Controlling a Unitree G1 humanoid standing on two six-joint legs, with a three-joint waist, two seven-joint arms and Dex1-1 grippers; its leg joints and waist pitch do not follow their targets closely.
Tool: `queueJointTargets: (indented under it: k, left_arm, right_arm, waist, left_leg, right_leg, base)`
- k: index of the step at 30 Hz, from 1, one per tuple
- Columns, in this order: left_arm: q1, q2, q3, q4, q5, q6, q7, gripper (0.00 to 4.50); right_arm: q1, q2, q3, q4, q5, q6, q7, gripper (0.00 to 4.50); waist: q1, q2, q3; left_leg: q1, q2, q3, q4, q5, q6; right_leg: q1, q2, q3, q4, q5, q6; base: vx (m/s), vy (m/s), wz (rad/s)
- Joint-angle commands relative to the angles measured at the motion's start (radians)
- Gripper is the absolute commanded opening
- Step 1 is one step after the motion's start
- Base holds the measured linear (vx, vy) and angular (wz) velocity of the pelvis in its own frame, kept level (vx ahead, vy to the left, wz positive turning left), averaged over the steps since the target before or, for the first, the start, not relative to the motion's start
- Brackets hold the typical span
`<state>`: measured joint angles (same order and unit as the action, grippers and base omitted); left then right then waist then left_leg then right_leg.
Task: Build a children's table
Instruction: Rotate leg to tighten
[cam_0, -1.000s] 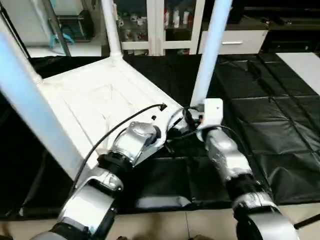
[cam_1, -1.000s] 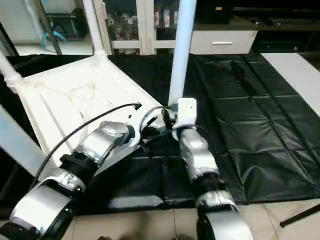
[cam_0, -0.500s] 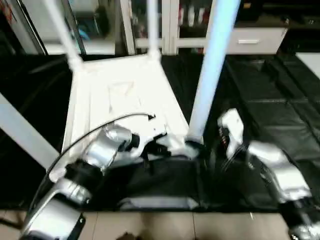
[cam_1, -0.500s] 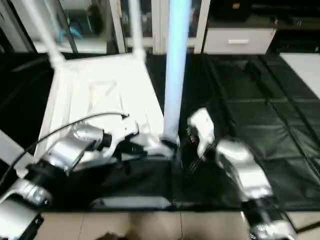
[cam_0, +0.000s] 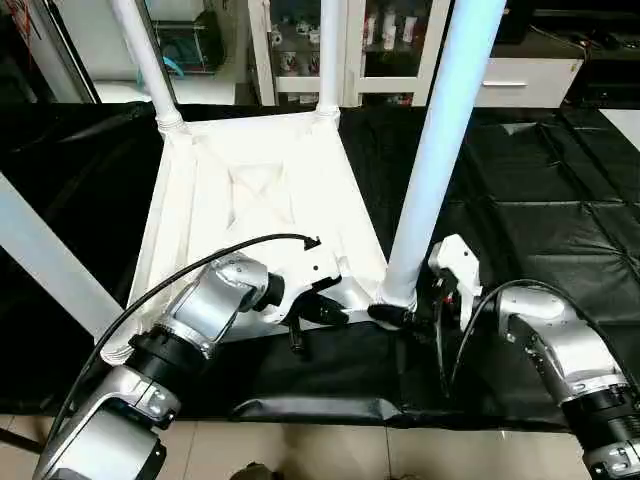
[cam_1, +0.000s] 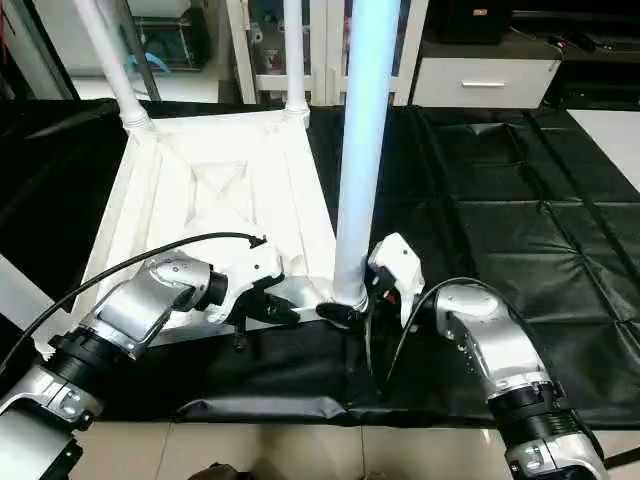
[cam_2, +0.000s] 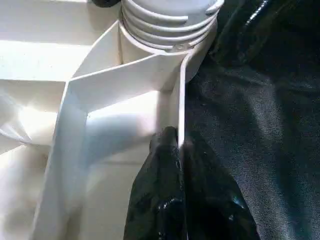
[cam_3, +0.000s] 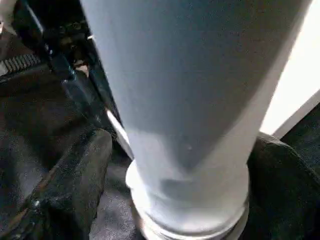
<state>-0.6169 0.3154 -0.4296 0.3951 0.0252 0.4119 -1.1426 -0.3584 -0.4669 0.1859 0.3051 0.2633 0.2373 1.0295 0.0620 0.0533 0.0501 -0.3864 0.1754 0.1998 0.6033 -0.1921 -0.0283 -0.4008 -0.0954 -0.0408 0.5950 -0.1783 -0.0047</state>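
Both silver forearms reach in from 6 o'clock toward the near right corner of the children's table, which lies upside down on the black cover, ribbed underside up. Left gripper comes in from about 7 o'clock, wrist bent inward, fingers pinched tight on the thin white rim of the table top just beside the near right corner socket; one black finger sits inside the rim wall, one outside. Right gripper comes in from about 5 o'clock, forearm angled inward, fingers spread wide either side of the base of the near right leg; whether the pads touch the tube cannot be told, so no clear grip. Count: one table top, four white legs standing up from its corners: far left, far right, near right, near left at about 9 o'clock. Two grippers, two arms. White cabinets at 12 o'clock behind.
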Motion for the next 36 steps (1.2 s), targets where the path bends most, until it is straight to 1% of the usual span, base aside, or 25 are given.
queueJointTargets:
  k: [1,3,5,6,7,12,16,17,18,20,21,22,23,24,26,27,28,29,30,31,32,33,34,35,36]
  left_arm:
    - [0.015,-0.003,-0.025,-0.019,-0.011,0.01,-0.036,0.0]
    - [0.015,-0.003,-0.025,-0.018,-0.01,0.012,-0.033,0.0]
    - [0.016,-0.004,-0.023,-0.02,-0.009,0.017,-0.029,0.0]
    - [0.018,-0.004,-0.022,-0.024,-0.01,0.02,-0.026,0.0]
    - [0.018,-0.003,-0.021,-0.027,-0.01,0.023,-0.026,0.0]
    - [0.02,0.003,-0.02,-0.028,-0.013,0.025,-0.029,0.0]
    - [0.025,0.003,-0.017,-0.037,-0.018,0.041,-0.03,0.0]
    - [0.025,0.003,-0.017,-0.037,-0.018,0.041,-0.03,0.0]
    - [0.03,0.008,-0.016,-0.045,-0.02,0.048,-0.034,0.0]
    - [0.031,0.008,-0.016,-0.045,-0.02,0.05,-0.032,0.0]
    - [0.03,0.001,-0.012,-0.034,-0.019,0.051,-0.019,0.0]
    - [0.022,-0.022,0.003,-0.011,-0.021,0.056,0.013,0.0]
    - [0.022,-0.022,0.003,-0.011,-0.021,0.056,0.013,0.0]
    - [0.011,-0.053,0.024,0.012,-0.033,0.064,0.043,0.0]
    - [0.005,-0.072,0.038,0.026,-0.043,0.069,0.059,0.0]
    - [-0.009,-0.106,0.056,0.058,-0.049,0.074,0.096,0.0]
    - [-0.012,-0.111,0.058,0.063,-0.05,0.075,0.101,0.0]
    - [-0.037,-0.155,0.069,0.122,-0.036,0.071,0.169,0.0]
    - [-0.038,-0.156,0.07,0.124,-0.036,0.071,0.171,0.0]
    - [-0.064,-0.195,0.083,0.181,-0.02,0.066,0.249,0.0]
    - [-0.065,-0.197,0.084,0.183,-0.019,0.066,0.253,0.0]
    - [-0.092,-0.233,0.101,0.24,-0.001,0.06,0.336,0.0]
    - [-0.108,-0.253,0.11,0.273,0.011,0.046,0.389,0.0]
    - [-0.108,-0.253,0.11,0.273,0.011,0.046,0.389,0.0]
    - [-0.125,-0.271,0.118,0.312,0.028,0.025,0.449,0.0]
  right_arm:
    - [-0.016,-0.006,0.003,0.009,-0.009,-0.003,0.014,3.84]
    - [-0.019,-0.005,0.002,0.017,-0.012,-0.008,0.02,3.58]
    - [-0.018,-0.005,0.003,0.02,-0.014,-0.011,0.025,3.51]
    - [-0.019,-0.005,0.003,0.024,-0.014,-0.013,0.029,3.28]
    - [-0.02,-0.004,0.004,0.028,-0.014,-0.015,0.031,3.28]
    - [-0.031,0.005,0.002,0.043,-0.012,-0.019,0.035,2.85]
    - [-0.03,0.009,0.005,0.047,-0.006,-0.011,0.05,2.78]
    - [-0.03,0.009,0.005,0.047,-0.006,-0.011,0.05,2.78]
    - [-0.029,0.018,0.005,0.052,-0.01,-0.014,0.039,2.77]
    - [-0.03,0.027,0.002,0.058,-0.015,-0.015,0.021,2.77]
    - [-0.04,0.054,-0.01,0.088,-0.045,-0.028,-0.06,2.76]
    - [-0.047,0.086,-0.025,0.119,-0.071,-0.049,-0.152,2.76]
    - [-0.047,0.086,-0.025,0.119,-0.071,-0.049,-0.152,2.76]
    - [-0.057,0.12,-0.042,0.144,-0.087,-0.047,-0.242,2.76]
    - [-0.064,0.142,-0.054,0.159,-0.095,-0.038,-0.3,2.75]
    - [-0.073,0.176,-0.065,0.173,-0.117,-0.039,-0.393,2.75]
    - [-0.074,0.181,-0.067,0.175,-0.12,-0.04,-0.406,2.75]
    - [-0.089,0.242,-0.101,0.191,-0.119,-0.022,-0.528,2.75]
    - [-0.09,0.244,-0.102,0.192,-0.119,-0.022,-0.532,2.75]
    - [-0.108,0.292,-0.129,0.215,-0.12,-0.008,-0.634,2.75]
    - [-0.109,0.294,-0.13,0.217,-0.121,-0.008,-0.638,2.75]
    - [-0.129,0.333,-0.152,0.25,-0.134,-0.004,-0.74,2.74]
    - [-0.144,0.353,-0.164,0.274,-0.142,0.001,-0.802,2.74]
    - [-0.144,0.353,-0.164,0.274,-0.142,0.001,-0.802,2.74]
    - [-0.163,0.376,-0.183,0.311,-0.146,0.003,-0.888,2.74]
  waist:
    - [-0.003,-0.018,-0.07]
    - [-0.002,-0.02,-0.071]
    - [-0.002,-0.018,-0.07]
    - [-0.001,-0.019,-0.071]
    - [-0.001,-0.018,-0.071]
    - [0.0,-0.019,-0.072]
    - [0.001,-0.02,-0.074]
    - [0.001,-0.02,-0.073]
    - [0.0,-0.015,-0.074]
    - [-0.002,-0.015,-0.073]
    - [-0.003,-0.012,-0.073]
    - [-0.008,-0.015,-0.07]
    - [-0.01,-0.013,-0.069]
    - [-0.022,-0.014,-0.068]
    - [-0.031,-0.014,-0.066]
    - [-0.038,-0.014,-0.064]
    - [-0.042,-0.015,-0.066]
    - [-0.043,-0.016,-0.068]
    - [-0.048,-0.014,-0.068]
    - [-0.053,-0.016,-0.067]
    - [-0.055,-0.014,-0.066]
    - [-0.056,-0.014,-0.068]
    - [-0.057,-0.013,-0.07]
    - [-0.057,-0.013,-0.069]
    - [-0.057,-0.012,-0.068]
  left_leg:
    - [0.022,0.051,-0.022,-0.069,-0.131,0.095]
    - [0.022,0.051,-0.022,-0.069,-0.128,0.092]
    - [0.022,0.051,-0.022,-0.069,-0.125,0.093]
    - [0.022,0.051,-0.022,-0.068,-0.123,0.094]
    - [0.021,0.051,-0.022,-0.067,-0.12,0.096]
    - [0.022,0.051,-0.022,-0.066,-0.114,0.1]
    - [0.022,0.05,-0.022,-0.065,-0.103,0.105]
    - [0.022,0.051,-0.022,-0.065,-0.102,0.105]
    - [0.022,0.051,-0.022,-0.065,-0.103,0.104]
    - [0.022,0.05,-0.022,-0.066,-0.112,0.101]
    - [0.023,0.05,-0.023,-0.066,-0.117,0.097]
    - [0.02,0.048,-0.021,-0.067,-0.128,0.088]
    - [0.019,0.047,-0.023,-0.069,-0.14,0.079]
    - [0.019,0.046,-0.026,-0.074,-0.18,0.053]
    - [0.019,0.046,-0.027,-0.077,-0.208,0.04]
    - [0.015,0.044,-0.029,-0.08,-0.227,0.026]
    - [0.017,0.042,-0.03,-0.08,-0.24,0.013]
    - [0.017,0.042,-0.032,-0.08,-0.244,0.01]
    - [0.022,0.041,-0.03,-0.079,-0.248,0.006]
    - [0.018,0.041,-0.031,-0.08,-0.25,0.008]
    - [0.02,0.039,-0.029,-0.079,-0.253,0.009]
    - [0.023,0.039,-0.028,-0.078,-0.253,0.007]
    - [0.022,0.039,-0.03,-0.078,-0.248,0.008]
    - [0.022,0.038,-0.028,-0.078,-0.245,0.01]
    - [0.022,0.038,-0.029,-0.078,-0.248,0.011]
  right_leg:
    - [0.045,-0.05,0.027,-0.055,-0.109,-0.265]
    - [0.045,-0.049,0.027,-0.054,-0.11,-0.264]
    - [0.044,-0.049,0.027,-0.054,-0.109,-0.265]
    - [0.045,-0.05,0.027,-0.053,-0.105,-0.265]
    - [0.045,-0.05,0.027,-0.053,-0.1,-0.267]
    - [0.045,-0.049,0.026,-0.051,-0.094,-0.27]
    - [0.046,-0.049,0.026,-0.049,-0.082,-0.274]
    - [0.046,-0.049,0.026,-0.048,-0.081,-0.274]
    - [0.045,-0.049,0.026,-0.048,-0.077,-0.275]
    - [0.045,-0.048,0.025,-0.05,-0.079,-0.276]
    - [0.046,-0.048,0.025,-0.049,-0.081,-0.276]
    - [0.043,-0.048,0.026,-0.052,-0.098,-0.274]
    - [0.044,-0.049,0.025,-0.054,-0.116,-0.27]
    - [0.048,-0.049,0.023,-0.06,-0.173,-0.256]
    - [0.046,-0.047,0.024,-0.064,-0.206,-0.248]
    - [0.047,-0.047,0.023,-0.065,-0.235,-0.238]
    - [0.046,-0.047,0.022,-0.069,-0.259,-0.226]
    - [0.047,-0.048,0.022,-0.068,-0.259,-0.223]
    - [0.04,-0.046,0.024,-0.071,-0.254,-0.222]
    - [0.043,-0.046,0.024,-0.072,-0.25,-0.223]
    - [0.039,-0.045,0.024,-0.074,-0.254,-0.223]
    - [0.037,-0.045,0.026,-0.075,-0.251,-0.223]
    - [0.039,-0.045,0.024,-0.075,-0.245,-0.225]
    - [0.037,-0.044,0.024,-0.077,-0.244,-0.224]
    - [0.036,-0.045,0.024,-0.078,-0.242,-0.225]
  base:
    - [0.0,0.0,0.0]
    - [0.0,0.0,0.0]
    - [0.0,0.0,0.0]
    - [0.0,0.0,0.0]
    - [0.0,0.0,0.0]
    - [0.0,0.0,0.0]
    - [0.0,0.0,0.0]
    - [0.0,0.0,0.0]
    - [0.0,0.0,0.0]
    - [0.0,0.0,0.0]
    - [0.0,0.0,0.0]
    - [0.0,0.0,0.0]
    - [0.0,0.0,0.0]
    - [0.0,0.0,0.0]
    - [0.0,0.0,0.0]
    - [0.0,0.0,0.0]
    - [0.0,0.0,0.0]
    - [0.0,0.0,0.0]
    - [0.0,0.0,0.0]
    - [0.0,0.0,0.0]
    - [0.0,0.0,0.0]
    - [0.0,0.0,0.0]
    - [0.0,0.0,0.0]
    - [0.0,0.0,0.0]
    - [0.0,0.0,0.0]
